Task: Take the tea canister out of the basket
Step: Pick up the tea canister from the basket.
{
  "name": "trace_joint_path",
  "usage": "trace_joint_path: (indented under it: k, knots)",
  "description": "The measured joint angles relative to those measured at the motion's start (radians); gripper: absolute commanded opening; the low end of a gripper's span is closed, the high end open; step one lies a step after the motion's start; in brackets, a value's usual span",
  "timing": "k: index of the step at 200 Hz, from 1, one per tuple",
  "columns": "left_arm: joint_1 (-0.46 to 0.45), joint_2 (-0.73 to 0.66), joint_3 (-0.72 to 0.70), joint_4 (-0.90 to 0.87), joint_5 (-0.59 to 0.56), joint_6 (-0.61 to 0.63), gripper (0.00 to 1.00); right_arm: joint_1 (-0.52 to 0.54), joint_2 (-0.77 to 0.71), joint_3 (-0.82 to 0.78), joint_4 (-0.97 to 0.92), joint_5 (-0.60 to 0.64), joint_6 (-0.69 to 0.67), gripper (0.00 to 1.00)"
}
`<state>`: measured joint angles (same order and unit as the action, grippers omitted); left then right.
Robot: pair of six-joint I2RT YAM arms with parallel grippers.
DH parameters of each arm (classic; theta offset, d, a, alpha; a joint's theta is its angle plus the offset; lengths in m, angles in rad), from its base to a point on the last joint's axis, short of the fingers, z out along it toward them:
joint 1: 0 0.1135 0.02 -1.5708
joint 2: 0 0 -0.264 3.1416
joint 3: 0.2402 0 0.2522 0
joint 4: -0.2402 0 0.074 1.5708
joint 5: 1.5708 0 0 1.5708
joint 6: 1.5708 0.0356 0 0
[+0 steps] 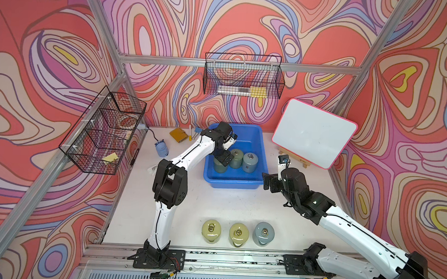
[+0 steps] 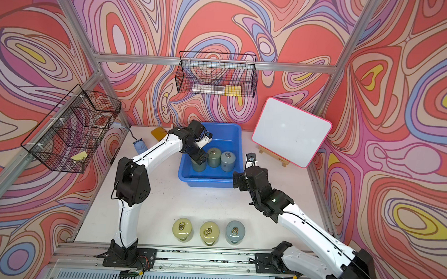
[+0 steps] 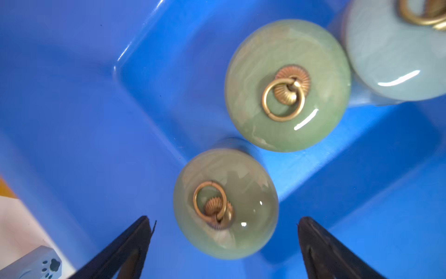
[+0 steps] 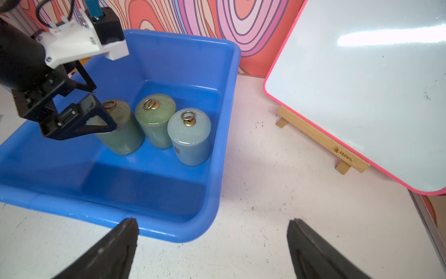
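Risk of a clipped neighbour: the left gripper (image 3: 224, 218) is open and nothing is gripped yet. Its jaws are spread over the dark green tea canister (image 4: 123, 135), which stands upright in the basket (image 1: 233, 184) by the wall nearest the left arm. The middle canister (image 3: 287, 84) is set just beside it and could be knocked on descent. The glazed lid looks slick, so a high grip could slip or lift only the lid. The right gripper (image 4: 212, 221) is open and empty, outside the basket.
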<state>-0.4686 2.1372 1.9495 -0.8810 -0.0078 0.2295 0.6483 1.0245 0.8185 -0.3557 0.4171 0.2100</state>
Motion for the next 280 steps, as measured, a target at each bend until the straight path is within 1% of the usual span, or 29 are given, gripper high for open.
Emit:
trace_joint_path:
  k: [39, 112, 151, 187, 211, 231, 250, 280]
  knots:
    - [0.007, 0.037, 0.003, 0.015, -0.002, 0.007, 0.99, 0.0, -0.004, 0.0, 0.004, 0.003, 0.0, 0.98]
    - [0.01, 0.093, 0.054, 0.016, 0.008, 0.01, 0.99, 0.0, -0.004, 0.0, 0.005, 0.004, 0.0, 0.98]
    - [0.01, 0.117, 0.074, 0.011, 0.032, 0.011, 0.92, 0.0, -0.004, 0.0, 0.005, 0.005, 0.0, 0.98]
    - [0.011, 0.117, 0.074, -0.003, 0.042, 0.007, 0.82, 0.0, -0.003, 0.0, 0.005, 0.005, 0.0, 0.98]
    - [0.012, 0.117, 0.078, -0.014, 0.049, 0.006, 0.8, 0.0, -0.003, 0.0, 0.005, 0.005, 0.0, 0.98]
    - [0.012, 0.117, 0.079, -0.02, 0.05, 0.005, 0.8, 0.0, -0.003, 0.0, 0.005, 0.005, 0.0, 0.98]
    - [0.012, 0.117, 0.079, -0.025, 0.05, 0.002, 0.85, 0.0, -0.003, 0.0, 0.005, 0.006, 0.0, 0.98]
    - [0.009, 0.117, 0.082, -0.042, 0.046, -0.002, 0.85, 0.0, -0.003, 0.0, 0.005, 0.005, 0.0, 0.98]
